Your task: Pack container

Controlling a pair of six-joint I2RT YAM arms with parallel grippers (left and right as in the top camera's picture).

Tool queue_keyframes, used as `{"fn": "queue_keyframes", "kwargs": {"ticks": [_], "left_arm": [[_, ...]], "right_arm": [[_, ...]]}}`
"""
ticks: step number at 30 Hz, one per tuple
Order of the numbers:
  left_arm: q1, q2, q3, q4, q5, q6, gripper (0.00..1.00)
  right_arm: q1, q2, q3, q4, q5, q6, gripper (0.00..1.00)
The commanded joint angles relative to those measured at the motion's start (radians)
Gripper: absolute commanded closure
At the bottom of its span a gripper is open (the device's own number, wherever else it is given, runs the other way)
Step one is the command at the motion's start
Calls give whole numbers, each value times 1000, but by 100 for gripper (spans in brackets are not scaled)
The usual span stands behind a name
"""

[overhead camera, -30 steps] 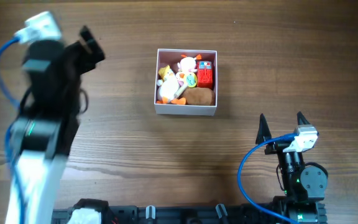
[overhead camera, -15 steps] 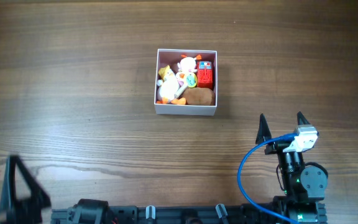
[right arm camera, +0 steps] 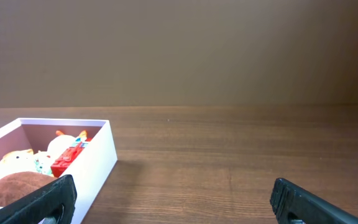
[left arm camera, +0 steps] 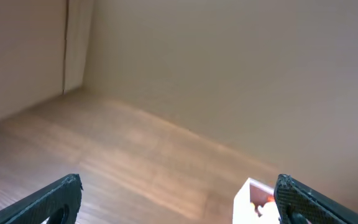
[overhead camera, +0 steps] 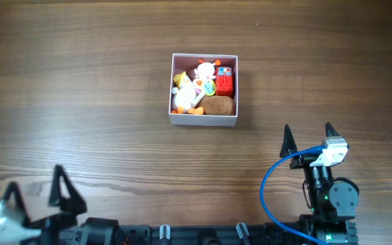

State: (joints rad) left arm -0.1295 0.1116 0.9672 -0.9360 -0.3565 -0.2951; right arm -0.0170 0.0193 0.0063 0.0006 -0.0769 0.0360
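Observation:
The container is a square white box with a dusty pink inside, at the table's middle back. It holds several toys: a white and yellow duck, a red block and a brown plush. It also shows in the right wrist view and in the left wrist view. My left gripper is open and empty at the front left edge. My right gripper is open and empty at the front right, apart from the box.
Bare wooden table surrounds the box. A blue cable loops beside the right arm's base. A black rail runs along the front edge. A plain wall stands behind the table.
My left arm has pulled back from the far left of the table down to the front left edge. The right arm and the box have not moved.

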Motion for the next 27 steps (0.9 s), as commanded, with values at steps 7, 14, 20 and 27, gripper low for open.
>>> {"fn": "queue_keyframes", "kwargs": {"ticks": [7,14,20,27], "left_arm": [[5,-95,-424,432,133,-32,0],[5,-95,-653,736,193,-31,0],[5,-101,-754,799,196,-31,0],[5,-109,-830,830,233,-31,0]], "right_arm": [[-5,-9,-1,2,20,-10,1],[-5,-9,-1,2,20,-10,0],[-5,-9,-1,2,20,-10,1],[-5,-9,-1,2,20,-10,0]]}}
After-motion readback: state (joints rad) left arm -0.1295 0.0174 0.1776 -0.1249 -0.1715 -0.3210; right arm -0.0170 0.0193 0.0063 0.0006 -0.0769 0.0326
